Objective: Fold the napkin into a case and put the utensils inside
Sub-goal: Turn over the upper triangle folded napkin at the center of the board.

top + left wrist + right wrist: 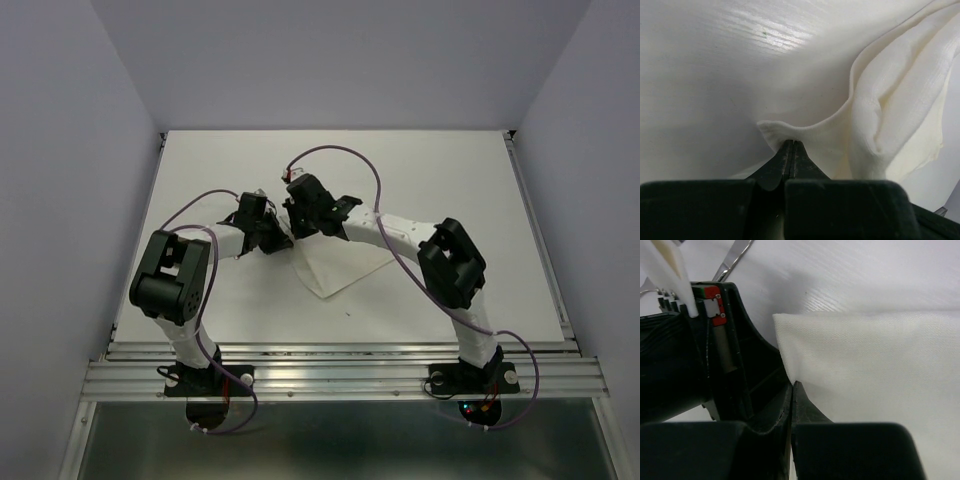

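Observation:
The napkin lies folded on the white table, its near corner pointing toward the arms. Both grippers meet at its upper left corner. My left gripper is shut on a pinched bit of the napkin's edge, and the cloth bunches up in folds to the right of it. My right gripper is shut on the napkin's edge too, with the flat sheet spreading away to its right. A slim shiny utensil shows at the top of the right wrist view, behind the left gripper's black body. No utensils show in the top view.
The table has a raised rail along its right side and a metal frame at the near edge. Purple cables loop above both arms. Grey walls enclose the table.

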Tool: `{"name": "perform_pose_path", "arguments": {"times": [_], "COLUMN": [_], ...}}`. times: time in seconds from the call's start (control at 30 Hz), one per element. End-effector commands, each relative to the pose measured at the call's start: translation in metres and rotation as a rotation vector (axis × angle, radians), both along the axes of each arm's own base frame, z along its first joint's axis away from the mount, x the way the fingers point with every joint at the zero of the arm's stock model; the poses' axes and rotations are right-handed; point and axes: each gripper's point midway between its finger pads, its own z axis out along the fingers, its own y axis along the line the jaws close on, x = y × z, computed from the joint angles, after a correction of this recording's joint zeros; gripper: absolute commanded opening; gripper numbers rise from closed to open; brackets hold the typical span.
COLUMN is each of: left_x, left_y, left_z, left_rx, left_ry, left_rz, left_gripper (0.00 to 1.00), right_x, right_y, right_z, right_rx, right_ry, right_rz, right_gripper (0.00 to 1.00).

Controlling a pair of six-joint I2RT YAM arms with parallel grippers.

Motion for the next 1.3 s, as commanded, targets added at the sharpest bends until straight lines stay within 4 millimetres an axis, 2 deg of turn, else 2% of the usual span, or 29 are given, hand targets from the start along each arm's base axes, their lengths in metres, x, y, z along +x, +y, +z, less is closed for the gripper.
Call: {"name": "perform_pose_path", "arguments": {"times": [0.0, 0.13, 0.2, 0.23, 0.27, 0.3, 0.33, 0.4, 0.43, 0.5, 0.53, 0.57, 0.6, 0.67, 0.73, 0.77, 0.8, 0.83, 0.87, 0.9, 0.93, 1.03, 1.17, 1.2, 1.27], "left_x": [-0.003, -0.002, -0.002, -0.004, -0.004, -0.003, -0.003, -0.004, -0.007, -0.007, -0.007, -0.011, -0.011, -0.015, -0.016, -0.016, -0.017, -0.015, -0.015, -0.015, -0.015, -0.01, -0.003, -0.001, 0.001], "left_y": [0.005, 0.007, 0.009, 0.01, 0.011, 0.013, 0.015, 0.02, 0.024, 0.026, 0.028, 0.03, 0.032, 0.035, 0.037, 0.036, 0.034, 0.031, 0.028, 0.027, 0.025, 0.023, 0.03, 0.03, 0.027], "left_z": [-0.012, -0.011, -0.007, -0.006, -0.003, 0.0, 0.009, 0.017, 0.023, 0.035, 0.039, 0.039, 0.046, 0.05, 0.057, 0.059, 0.06, 0.062, 0.062, 0.061, 0.059, 0.052, 0.042, 0.042, 0.035], "left_rx": [0.037, 0.045, 0.051, 0.055, 0.058, 0.066, 0.065, 0.084, 0.094, 0.096, 0.099, 0.104, 0.105, 0.107, 0.087, 0.075, 0.057, 0.031, 0.014, 0.003, -0.009, -0.03, 0.0, 0.001, 0.015], "left_ry": [0.029, 0.028, 0.02, 0.024, 0.02, 0.015, -0.003, -0.01, -0.014, -0.034, -0.038, -0.028, -0.038, -0.033, -0.046, -0.05, -0.05, -0.054, -0.052, -0.046, -0.038, -0.025, -0.012, -0.01, 0.003], "left_rz": [-0.005, 0.0, 0.008, 0.012, 0.018, 0.026, 0.032, 0.046, 0.052, 0.059, 0.064, 0.069, 0.082, 0.098, 0.13, 0.135, 0.134, 0.142, 0.144, 0.149, 0.154, 0.189, 0.268, 0.273, 0.265], "left_gripper": [0.0, 0.0, 0.0, 0.0, 0.0, 0.0, 0.0, 0.0, 0.0, 0.0, 0.0, 0.0, 0.0, 0.0, 0.1, 0.18, 0.4, 0.56, 0.65, 0.84, 0.94, 0.95, 0.82, 0.75, 0.74], "right_x": [-0.004, -0.004, -0.003, -0.005, -0.005, -0.005, -0.003, -0.003, -0.001, 0.0, -0.003, 0.001, 0.003, -0.008, -0.011, -0.018, -0.021, -0.024, -0.028, -0.029, -0.031, -0.029, -0.025, -0.026, -0.026], "right_y": [0.015, 0.02, 0.023, 0.024, 0.024, 0.023, 0.018, 0.01, 0.004, -0.01, -0.015, -0.023, -0.032, -0.046, -0.06, -0.068, -0.071, -0.073, -0.078, -0.079, -0.081, -0.093, -0.109, -0.11, -0.114], "right_z": [0.048, 0.043, 0.03, 0.025, 0.021, 0.019, 0.021, 0.024, 0.039, 0.043, 0.056, 0.059, 0.058, 0.05, 0.041, 0.026, 0.025, 0.023, 0.016, 0.019, 0.02, 0.022, 0.023, 0.023, 0.022], "right_rx": [0.078, 0.089, 0.089, 0.077, 0.068, 0.06, 0.049, 0.033, 0.04, 0.034, 0.052, 0.058, 0.058, 0.038, 0.014, -0.015, -0.01, -0.01, -0.022, -0.01, -0.005, 0.018, 0.025, 0.023, 0.023], "right_ry": [-0.07, -0.057, -0.039, -0.024, -0.016, -0.015, -0.029, -0.047, -0.076, -0.086, -0.098, -0.105, -0.106, -0.097, -0.085, -0.061, -0.055, -0.047, -0.036, -0.037, -0.037, -0.034, -0.031, -0.032, -0.03], "right_rz": [0.016, 0.017, 0.017, 0.025, 0.027, 0.029, 0.01, -0.012, -0.03, -0.056, -0.062, -0.08, -0.097, -0.106, -0.125, -0.128, -0.134, -0.135, -0.14, -0.149, -0.154, -0.182, -0.205, -0.201, -0.204], "right_gripper": [0.01, 0.01, 0.02, 0.06, 0.22, 0.26, 0.29, 0.42, 0.46, 0.52, 0.56, 0.59, 0.59, 0.59, 0.59, 0.59, 0.59, 0.59, 0.59, 0.59, 0.59, 0.6, 0.6, 0.6, 0.6]}}
